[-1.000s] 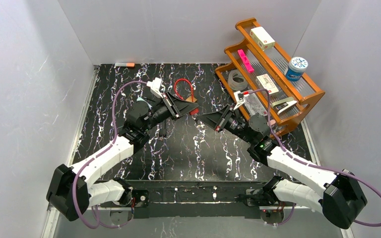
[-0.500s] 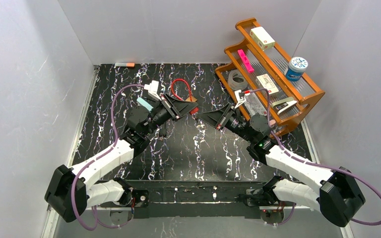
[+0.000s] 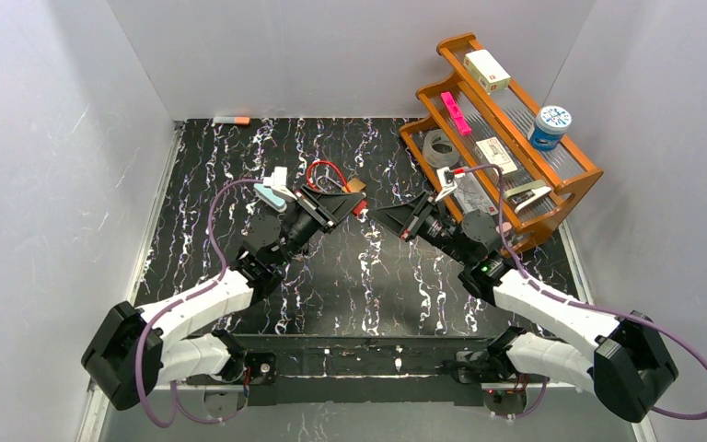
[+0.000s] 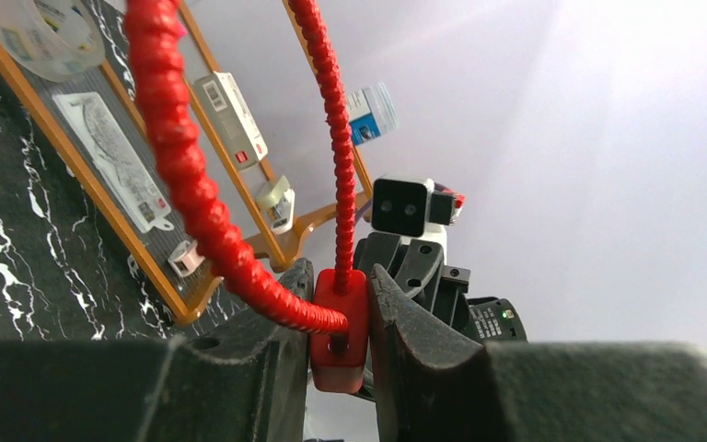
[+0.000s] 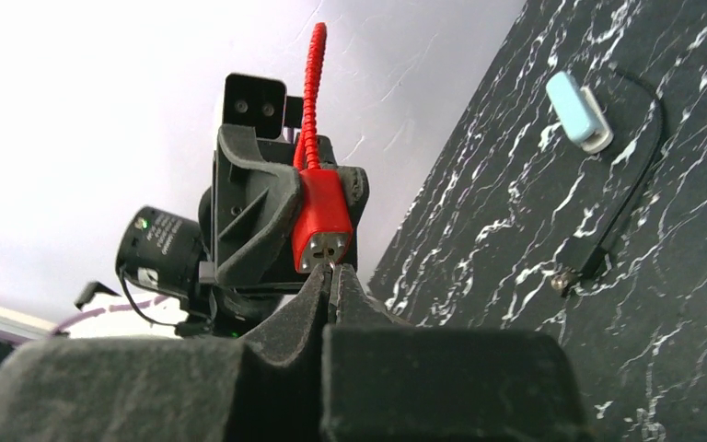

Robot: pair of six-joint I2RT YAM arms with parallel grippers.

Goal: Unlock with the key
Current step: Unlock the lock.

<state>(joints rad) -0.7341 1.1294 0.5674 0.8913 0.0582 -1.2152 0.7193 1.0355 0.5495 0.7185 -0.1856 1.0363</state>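
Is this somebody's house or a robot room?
Probably a robot testing booth: plain white walls box in a black marbled table, a left arm and right arm are bolted at its near edge, and a wooden rack holds small props.

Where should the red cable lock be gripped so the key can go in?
On the flat sides of its red body, as the left gripper has it: clamped across it, cable loop trailing behind, keyhole end bare and facing the key in the right gripper.
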